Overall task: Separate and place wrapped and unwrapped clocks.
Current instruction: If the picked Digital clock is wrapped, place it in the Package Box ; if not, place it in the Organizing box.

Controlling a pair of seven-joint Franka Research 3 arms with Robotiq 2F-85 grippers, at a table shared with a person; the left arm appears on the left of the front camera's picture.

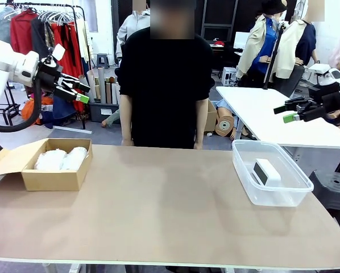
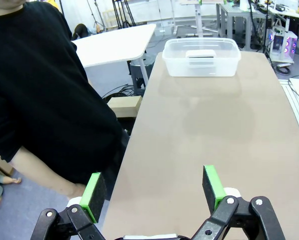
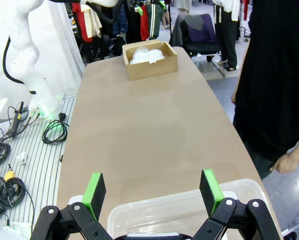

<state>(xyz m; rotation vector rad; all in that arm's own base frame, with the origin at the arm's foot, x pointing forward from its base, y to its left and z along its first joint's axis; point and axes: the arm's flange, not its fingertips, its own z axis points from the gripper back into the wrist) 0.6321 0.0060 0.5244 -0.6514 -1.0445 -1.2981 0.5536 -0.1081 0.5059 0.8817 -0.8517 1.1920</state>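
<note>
- Tan bench [image 1: 158, 210]: two white plastic-wrapped bundles [image 1: 61, 159] are held in an open cardboard box [image 1: 56, 179].
- One bare white rectangular clock [image 1: 266, 172] is seen inside a clear plastic tub [image 1: 283, 193].
- Left pincer [image 1: 82, 91] and right pincer [image 1: 285, 112] are raised, released, grasping nothing.

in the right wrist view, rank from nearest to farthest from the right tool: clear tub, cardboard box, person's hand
1. Clear tub: right below the open right tool, at the table's near end.
2. Person's hand: off the table's edge, to the picture's right.
3. Cardboard box: at the table's far end, holding the wrapped clocks.
</note>
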